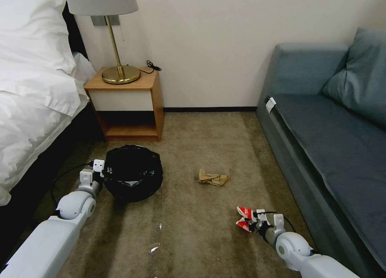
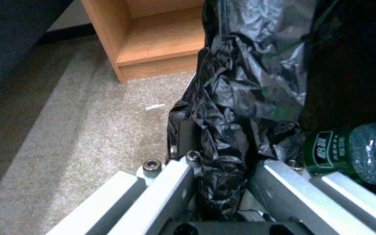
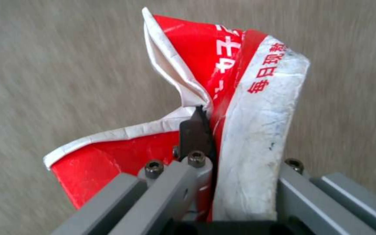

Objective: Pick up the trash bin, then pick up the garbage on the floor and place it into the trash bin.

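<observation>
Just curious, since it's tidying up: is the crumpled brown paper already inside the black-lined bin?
No, the crumpled brown paper lies on the carpet, apart from the black-lined bin.

Brown carpeted floor (image 1: 193, 229) is stretching between the bed and the sofa. A crumpled brown paper (image 1: 212, 177) is lying on it mid-room, and small pale scraps (image 1: 155, 250) are sitting nearer the robot. A wooden nightstand (image 1: 128, 105) is standing on the carpet against the wall.
</observation>
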Controlling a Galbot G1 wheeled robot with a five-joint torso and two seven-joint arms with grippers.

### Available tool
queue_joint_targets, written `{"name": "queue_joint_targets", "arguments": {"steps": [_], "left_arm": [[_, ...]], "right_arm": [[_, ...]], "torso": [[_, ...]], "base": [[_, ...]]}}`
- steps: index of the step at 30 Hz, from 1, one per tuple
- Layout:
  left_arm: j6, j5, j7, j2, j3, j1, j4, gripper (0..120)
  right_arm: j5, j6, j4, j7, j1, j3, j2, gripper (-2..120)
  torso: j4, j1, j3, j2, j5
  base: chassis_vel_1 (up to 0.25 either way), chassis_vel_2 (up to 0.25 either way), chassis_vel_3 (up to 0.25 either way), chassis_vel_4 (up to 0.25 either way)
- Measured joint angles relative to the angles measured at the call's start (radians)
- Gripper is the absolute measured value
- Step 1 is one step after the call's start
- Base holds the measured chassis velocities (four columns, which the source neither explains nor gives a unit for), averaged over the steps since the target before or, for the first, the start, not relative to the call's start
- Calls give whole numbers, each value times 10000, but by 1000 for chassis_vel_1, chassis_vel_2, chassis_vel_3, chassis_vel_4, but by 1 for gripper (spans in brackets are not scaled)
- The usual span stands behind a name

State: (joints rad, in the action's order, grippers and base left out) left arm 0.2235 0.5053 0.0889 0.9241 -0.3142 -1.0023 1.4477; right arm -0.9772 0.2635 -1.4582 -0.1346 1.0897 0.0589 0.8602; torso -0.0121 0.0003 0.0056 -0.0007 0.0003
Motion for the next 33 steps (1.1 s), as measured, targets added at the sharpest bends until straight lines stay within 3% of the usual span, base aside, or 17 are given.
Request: {"name": "queue_joint_targets", "arguments": {"steps": [11, 17, 24, 26, 27, 29, 33], "left_arm": [[10, -169, 102, 435, 250, 161, -41, 0], [117, -132, 260, 638, 599, 582, -40, 0], [250, 58, 518, 772, 963, 1140, -68, 0], [284, 130, 597, 795, 1039, 1284, -69, 0], [284, 130, 597, 795, 1039, 1284, -69, 0], [298, 155, 607, 799, 1068, 1349, -79, 0], [300, 159, 619, 797, 1067, 1378, -119, 0]], "right_arm": [[-979, 160, -1536, -42, -1248, -53, -142, 0], [-2034, 172, -1769, 139, -3257, 1155, 354, 0], [-2576, 78, -853, 366, -5221, 2566, 1712, 0], [-2626, -18, -231, 522, -5813, 3152, 2820, 0], [-2626, -18, -231, 522, -5813, 3152, 2820, 0], [-2632, -82, 208, 597, -6168, 3542, 3883, 0], [-2628, -127, 492, 610, -6388, 3857, 4501, 0]], "torso": [[0, 0, 1, 0, -4], [0, 1, 1, 0, -3], [-1, 0, 1, 0, -8], [-1, 0, 1, 0, -4], [-1, 0, 1, 0, -4], [5, 0, 1, 0, -4], [6, 0, 1, 0, -6]], "base": [[0, 0, 0, 0], [0, 0, 0, 0], [0, 0, 0, 0], [0, 0, 0, 0], [0, 0, 0, 0], [0, 0, 0, 0], [0, 0, 0, 0]]}}
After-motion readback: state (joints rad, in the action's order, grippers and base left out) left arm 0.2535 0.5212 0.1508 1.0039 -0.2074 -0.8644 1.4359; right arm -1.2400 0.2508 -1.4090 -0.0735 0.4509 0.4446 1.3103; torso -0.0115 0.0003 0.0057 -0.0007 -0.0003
